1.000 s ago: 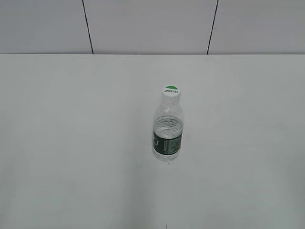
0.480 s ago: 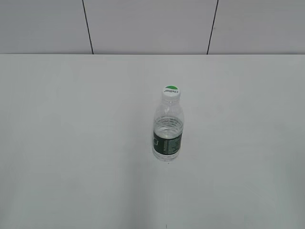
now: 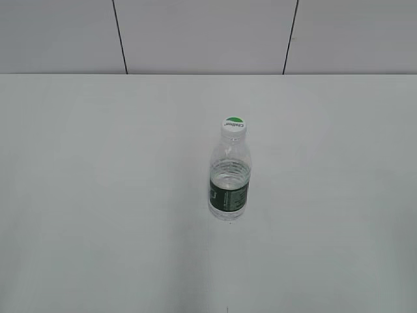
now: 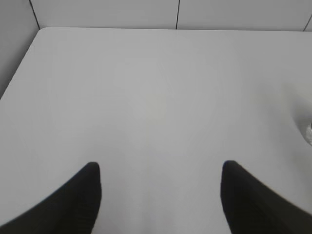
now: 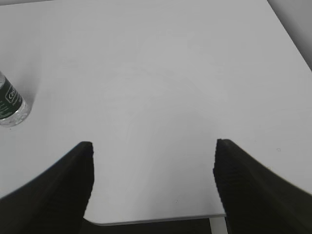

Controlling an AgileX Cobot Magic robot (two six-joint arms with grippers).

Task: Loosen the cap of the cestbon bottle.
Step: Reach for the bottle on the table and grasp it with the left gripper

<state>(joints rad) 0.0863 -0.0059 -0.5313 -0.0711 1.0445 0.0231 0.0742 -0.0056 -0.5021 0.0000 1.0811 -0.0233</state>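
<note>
The cestbon bottle stands upright near the middle of the white table, clear with a dark green label band. Its white cap with a green half-circle sits on top. Neither gripper shows in the exterior view. In the right wrist view the bottle's base shows at the far left edge, well left of my open, empty right gripper. In the left wrist view only a sliver of the bottle shows at the right edge. My left gripper is open and empty over bare table.
The white table runs back to a grey panelled wall. The table's front edge and a leg show under the right gripper. The table's left rear corner shows in the left wrist view.
</note>
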